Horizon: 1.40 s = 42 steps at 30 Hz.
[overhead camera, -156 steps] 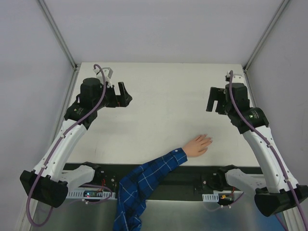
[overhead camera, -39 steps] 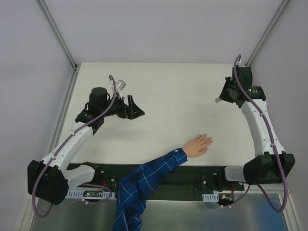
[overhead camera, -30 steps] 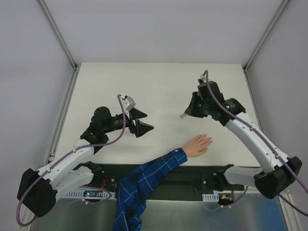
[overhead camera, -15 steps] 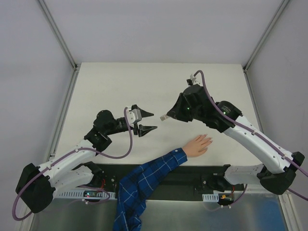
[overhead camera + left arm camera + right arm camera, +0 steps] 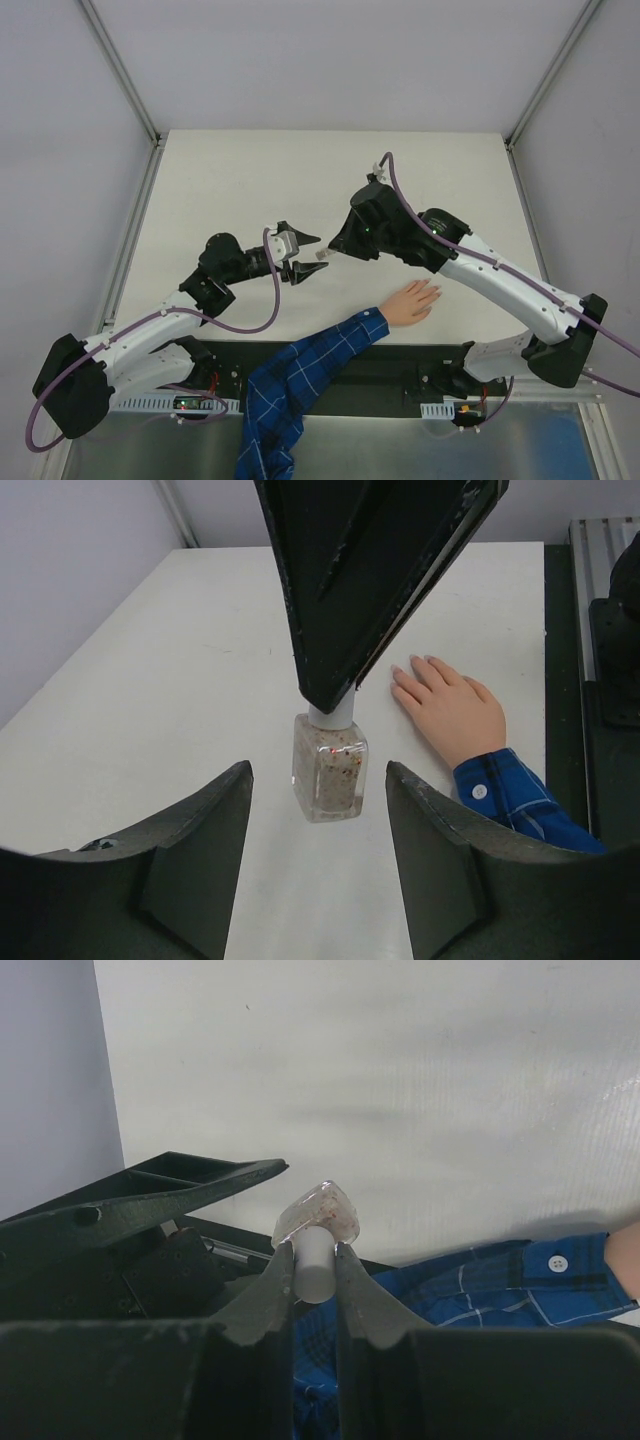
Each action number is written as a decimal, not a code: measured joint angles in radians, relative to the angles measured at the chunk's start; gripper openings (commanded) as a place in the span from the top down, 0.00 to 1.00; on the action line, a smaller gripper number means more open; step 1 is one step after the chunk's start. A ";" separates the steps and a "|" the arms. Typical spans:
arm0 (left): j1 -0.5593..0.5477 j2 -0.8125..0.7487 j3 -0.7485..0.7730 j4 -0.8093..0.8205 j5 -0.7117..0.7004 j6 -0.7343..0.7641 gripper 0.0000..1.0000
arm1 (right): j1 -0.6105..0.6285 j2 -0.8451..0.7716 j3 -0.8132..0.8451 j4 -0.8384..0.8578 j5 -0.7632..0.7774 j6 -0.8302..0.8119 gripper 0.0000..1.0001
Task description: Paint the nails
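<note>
Over the middle of the white table (image 5: 240, 170), the two grippers meet tip to tip. The right gripper (image 5: 312, 1260) is clamped on the white cap (image 5: 314, 1264) of a small glass polish bottle (image 5: 329, 767), which holds clear liquid with brownish flecks. In the right wrist view, the two dark fingers (image 5: 263, 1296) pinch the cap from either side, with the bottle body sticking out beyond their tips. In the left wrist view, the bottle hangs below the right gripper's dark wedge, cap up, off the table surface.

The left gripper (image 5: 318, 815) stands with its fingers (image 5: 205, 830) spread apart, one on each side of the bottle and clear of the glass. From above, the left gripper (image 5: 300, 255) points toward the table's right edge, and the right gripper (image 5: 325, 255) reaches in from the right toward it.

A pale flesh-coloured hand (image 5: 412, 301) lies flat, palm down, near the table's near edge, right of centre, its fingers pointing toward the far right corner. Its blue plaid sleeve (image 5: 305, 375) runs back over the near edge. The nails (image 5: 412, 664) sit at the fingertips, the same tone as the skin and hard to make out. The hand lies apart from both grippers, on the near side of the bottle.
</note>
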 measured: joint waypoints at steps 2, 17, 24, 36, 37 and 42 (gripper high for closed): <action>0.000 0.003 0.000 0.001 -0.002 0.006 0.51 | 0.008 0.013 0.011 0.000 0.000 0.008 0.99; 0.000 0.022 0.000 0.001 -0.025 0.014 0.60 | 0.029 0.022 0.031 0.005 0.006 0.039 0.99; 0.000 0.022 0.000 0.000 -0.025 0.014 0.72 | 0.032 0.031 0.031 0.016 0.007 0.045 0.99; 0.000 0.023 0.015 -0.031 -0.024 -0.027 1.00 | 0.033 0.043 0.050 0.023 0.017 -0.023 0.45; 0.000 0.023 0.022 -0.044 -0.023 -0.045 1.00 | 0.035 0.043 0.058 0.026 0.016 -0.065 0.42; 0.000 0.023 0.064 -0.101 -0.023 -0.153 1.00 | 0.037 0.029 0.074 0.039 0.014 -0.248 0.32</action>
